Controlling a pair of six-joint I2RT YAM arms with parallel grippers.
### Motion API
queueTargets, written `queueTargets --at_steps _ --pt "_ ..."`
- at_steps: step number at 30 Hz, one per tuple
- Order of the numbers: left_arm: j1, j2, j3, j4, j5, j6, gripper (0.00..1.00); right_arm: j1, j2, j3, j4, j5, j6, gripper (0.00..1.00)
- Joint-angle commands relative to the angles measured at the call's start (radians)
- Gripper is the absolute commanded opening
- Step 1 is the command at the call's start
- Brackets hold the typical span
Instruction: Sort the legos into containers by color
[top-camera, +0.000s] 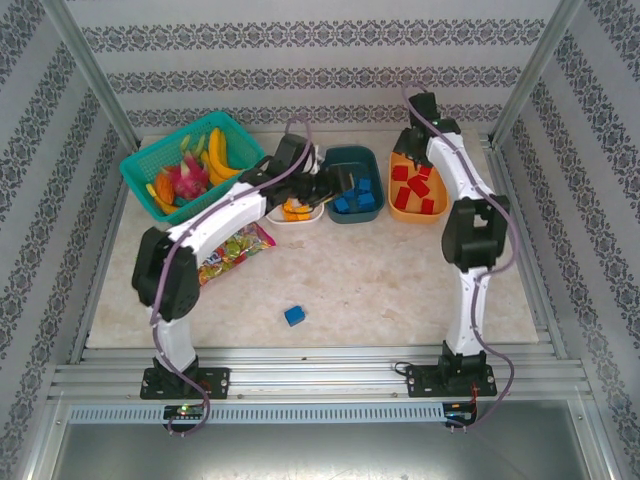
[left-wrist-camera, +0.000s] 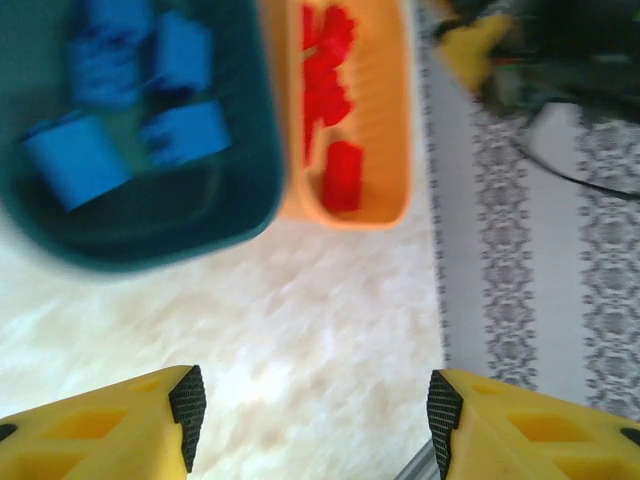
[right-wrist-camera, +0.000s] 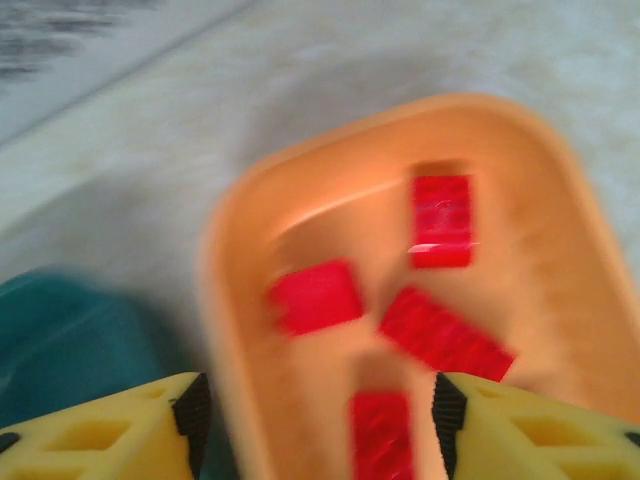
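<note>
White arms (top-camera: 215, 215), black joints (top-camera: 160, 272), purple cables (top-camera: 508, 375); yellow fingers (left-wrist-camera: 100, 430), seemingly black-padded.

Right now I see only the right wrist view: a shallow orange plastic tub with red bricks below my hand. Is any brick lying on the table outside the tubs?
Observer: Yes. One small blue plastic brick lies alone on the table, toward the front, between the two arms.
Operator: Is the left hand holding something?
Observer: No. The left hand is open with nothing between its fingers, near the dark teal plastic tub.
Operator: Where must the blue one go?
Observer: That teal tub holds blue bricks. It stands directly left of your orange tub.
</note>
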Motion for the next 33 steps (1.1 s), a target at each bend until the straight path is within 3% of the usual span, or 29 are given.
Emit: queueTargets --at_steps 1,8,17,22,33 --pt "-0.011 -0.136 -0.145 -0.282 -0.148 -0.038 0.64 0.135 -0.236 -0.291 0.236 -0.121 -0.03 0.66" --pt "-0.035 -0.362 -0.446 -0.445 -0.172 -0.231 0.65 0.371 -0.646 -0.89 0.475 -0.389 -0.088 0.68" --pt "-0.176 -0.424 -0.613 -0.446 -0.157 -0.283 0.69 0.659 -0.973 -1.241 0.395 -0.52 -0.108 0.72" --pt "-0.221 -0.435 -0.681 -0.348 -0.192 -0.396 0.78 0.692 -1.069 -1.348 0.372 -0.528 -0.071 0.73" --pt "-0.314 -0.277 -0.633 -0.3 -0.229 -0.488 0.77 0.694 -1.156 -1.435 0.356 -0.609 -0.098 0.86"
